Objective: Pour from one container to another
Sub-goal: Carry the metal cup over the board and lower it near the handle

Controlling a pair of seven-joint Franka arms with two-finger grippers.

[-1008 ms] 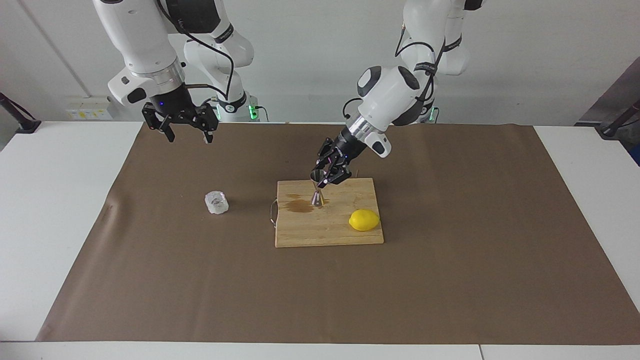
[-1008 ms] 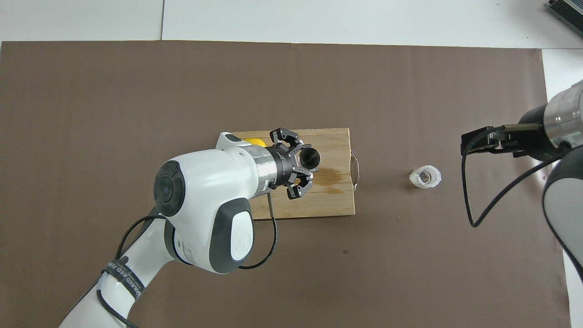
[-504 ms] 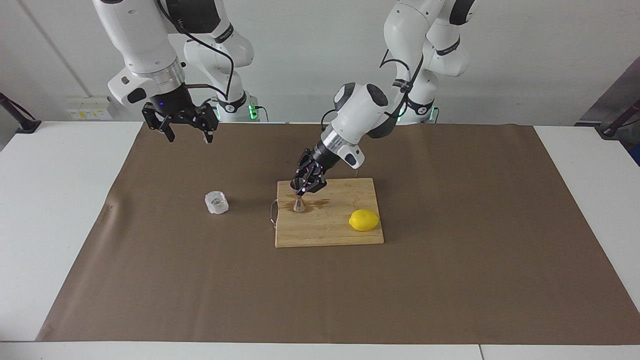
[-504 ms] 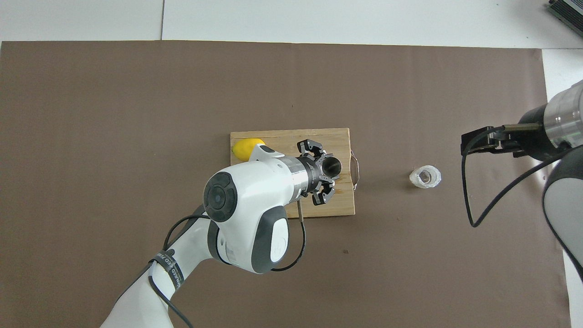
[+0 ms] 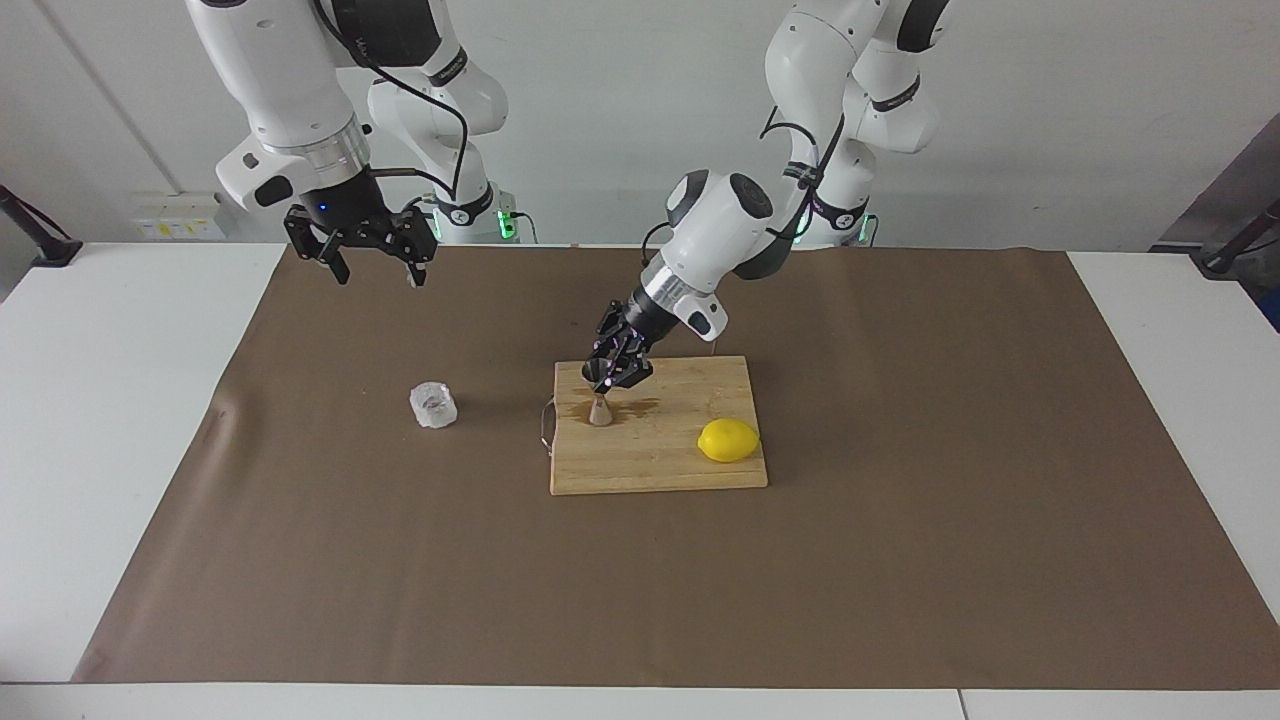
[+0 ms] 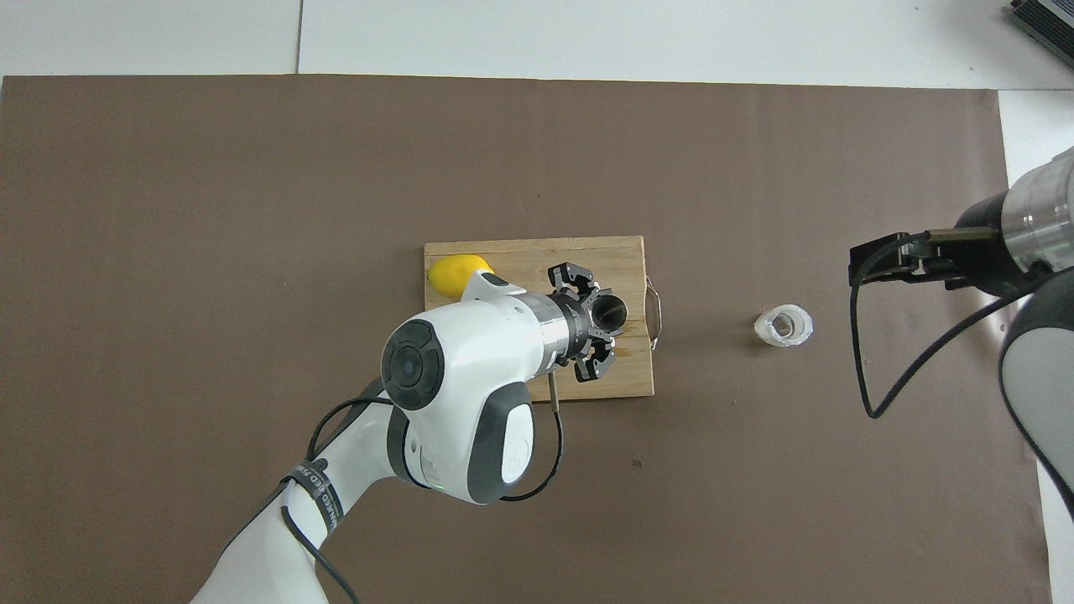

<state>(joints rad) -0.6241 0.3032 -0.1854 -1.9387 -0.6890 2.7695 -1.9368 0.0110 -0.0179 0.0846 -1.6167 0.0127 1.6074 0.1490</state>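
The steel hourglass jigger (image 5: 598, 398) (image 6: 610, 311) is upright over the wooden cutting board (image 5: 660, 455) at its end nearest the tumbler. My left gripper (image 5: 612, 370) (image 6: 597, 325) is shut on the jigger's upper cone. The jigger's foot is at a wet stain on the board; whether it touches the wood I cannot tell. The clear glass tumbler (image 5: 433, 405) (image 6: 783, 325) stands alone on the brown mat, toward the right arm's end. My right gripper (image 5: 380, 274) (image 6: 888, 260) hangs open in the air, over the mat near the right arm's end, and waits.
A yellow lemon (image 5: 728, 440) (image 6: 453, 273) lies on the board's (image 6: 537, 252) corner toward the left arm's end. A wire handle (image 5: 546, 428) sticks out of the board's end that faces the tumbler. The brown mat (image 5: 900, 560) covers most of the white table.
My left gripper carried the jigger along the board toward the tumbler, then lowered it slightly. The right arm, tumbler and lemon stayed put.
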